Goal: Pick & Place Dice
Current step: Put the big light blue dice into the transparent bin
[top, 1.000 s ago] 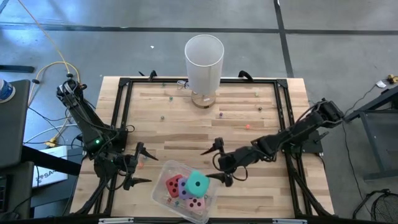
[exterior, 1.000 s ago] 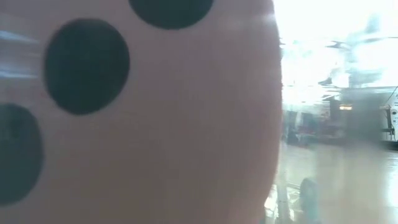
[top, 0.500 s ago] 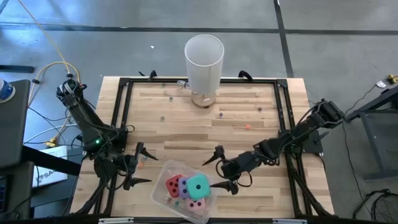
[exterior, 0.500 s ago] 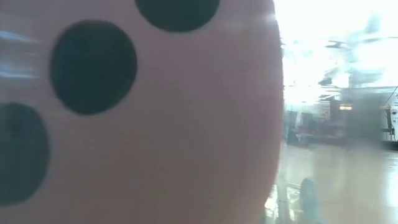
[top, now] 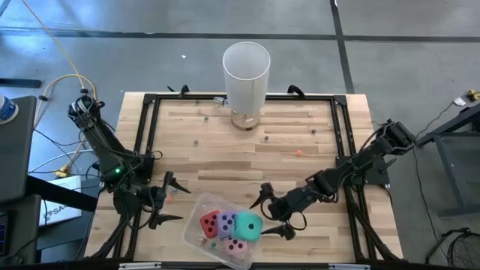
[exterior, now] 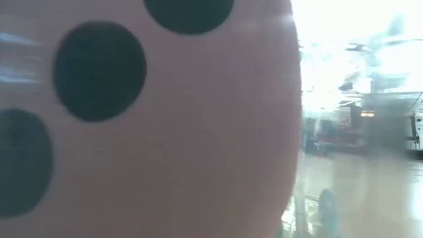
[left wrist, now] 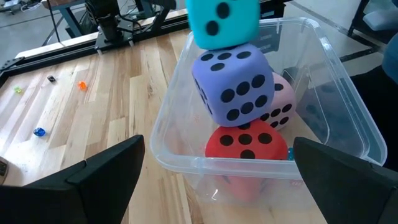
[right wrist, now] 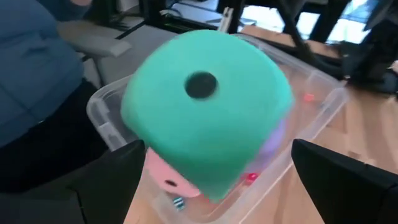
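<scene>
Four dice sit in a clear bin [top: 192, 208] at the table's near edge: red [top: 208, 221], purple [top: 226, 223], pink [top: 235, 245] and teal [top: 247, 226]. The teal die [left wrist: 222, 22] rests on top of the purple one [left wrist: 235, 84]. The pink die [exterior: 165, 132] fills the low view. My right gripper [top: 271, 212] is open just right of the bin and faces the teal die [right wrist: 205, 106], which looks blurred. My left gripper [top: 174, 197] is open just left of the bin.
A tall white cylinder [top: 246, 71] stands at the table's far edge. Small coloured beads [top: 298, 152] lie scattered on the wood. A black rail [top: 146, 127] frames the table. A person in blue [right wrist: 37, 74] is beyond the near edge.
My right gripper has moved toward the table's near edge and rolled at the wrist, staying open. The teal die has shifted a little toward the bin's right side on top of the other dice.
</scene>
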You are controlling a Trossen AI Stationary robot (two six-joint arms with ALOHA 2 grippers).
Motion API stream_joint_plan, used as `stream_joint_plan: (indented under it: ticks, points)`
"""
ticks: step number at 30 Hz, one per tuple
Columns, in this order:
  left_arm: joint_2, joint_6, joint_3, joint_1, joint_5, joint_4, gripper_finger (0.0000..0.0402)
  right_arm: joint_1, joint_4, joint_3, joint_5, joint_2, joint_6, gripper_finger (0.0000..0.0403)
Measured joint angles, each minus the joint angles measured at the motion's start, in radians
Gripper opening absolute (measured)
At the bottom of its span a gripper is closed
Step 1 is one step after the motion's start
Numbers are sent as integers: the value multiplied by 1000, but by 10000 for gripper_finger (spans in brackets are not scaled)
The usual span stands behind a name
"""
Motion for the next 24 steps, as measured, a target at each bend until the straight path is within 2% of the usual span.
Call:
stream_joint_plan:
  ticks: [5,17,21,24]
  points:
    - [0,0,0,0,0,0,400,17,-6,0,-72,0,0,396]
    - [0,0,0,0,-8,0,400,68,33,0,-79,-2,-69,396]
    - [-12,-2,0,0,-136,0,400,91,36,0,-63,-30,-105,396]
    - [-52,-20,0,4,-264,0,400,112,-6,0,33,-61,-100,396]
